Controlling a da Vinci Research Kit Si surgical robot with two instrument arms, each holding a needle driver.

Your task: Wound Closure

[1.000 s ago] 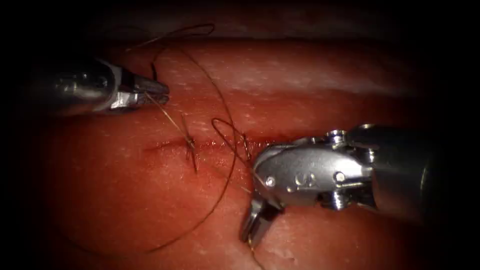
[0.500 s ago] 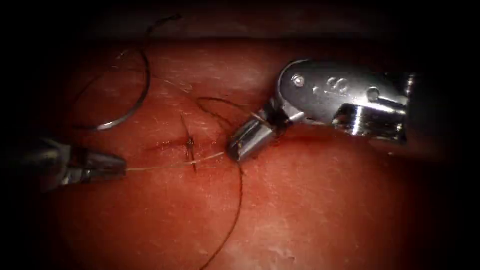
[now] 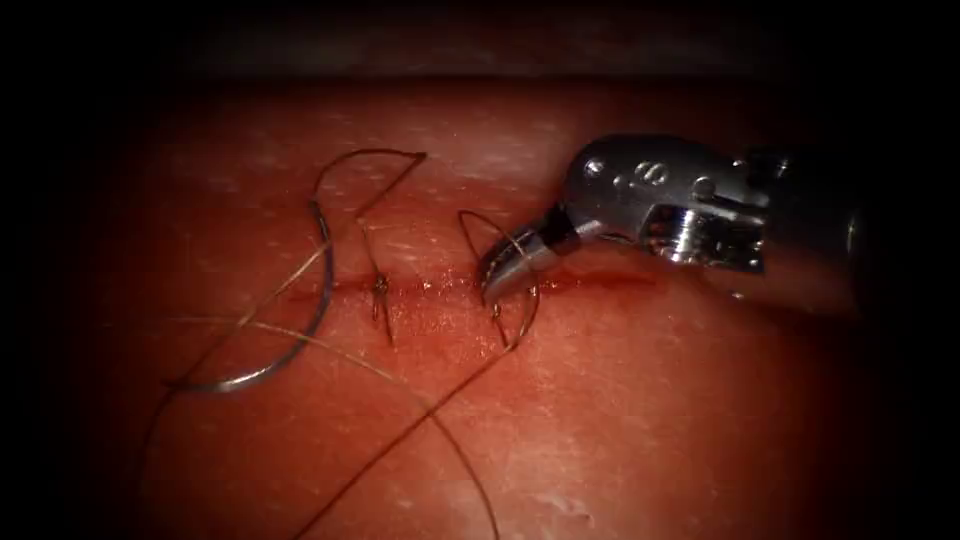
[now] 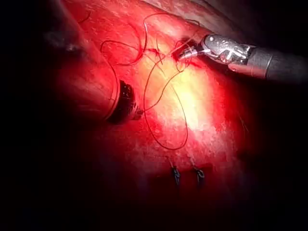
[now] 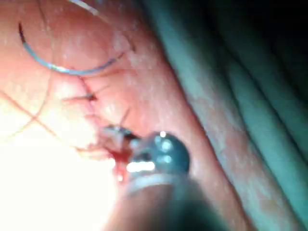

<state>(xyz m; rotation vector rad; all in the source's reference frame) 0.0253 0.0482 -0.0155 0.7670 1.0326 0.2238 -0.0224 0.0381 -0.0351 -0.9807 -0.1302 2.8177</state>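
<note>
My right tool [image 3: 500,272] comes in from the right, its jaws shut and pointing down-left onto the cut [image 3: 440,288] at the right-hand stitch [image 3: 497,312]. A loop of thread [image 3: 478,222] crosses the jaws, which appear shut on it. The curved needle [image 3: 322,300] lies free on the tissue left of the knotted stitch [image 3: 380,290], held by neither tool and not in the tissue; it also lies in the right wrist view [image 5: 62,70]. In the left wrist view, the dark end of my left tool [image 4: 126,103] hangs over the tissue, with the thread [image 4: 163,96] running to its tip.
Long slack thread [image 3: 400,440] trails across the tissue below the cut. Red fluid shines along the cut. In the left wrist view, two dark knotted stitches [image 4: 175,174] sit further along the tissue. A pale ridge [image 3: 500,60] marks the tissue's far edge.
The left tool, which held taut thread at the left, has left the endoscope view. The right tool came down onto the cut. The needle now lies lower, and the thread is slack.
</note>
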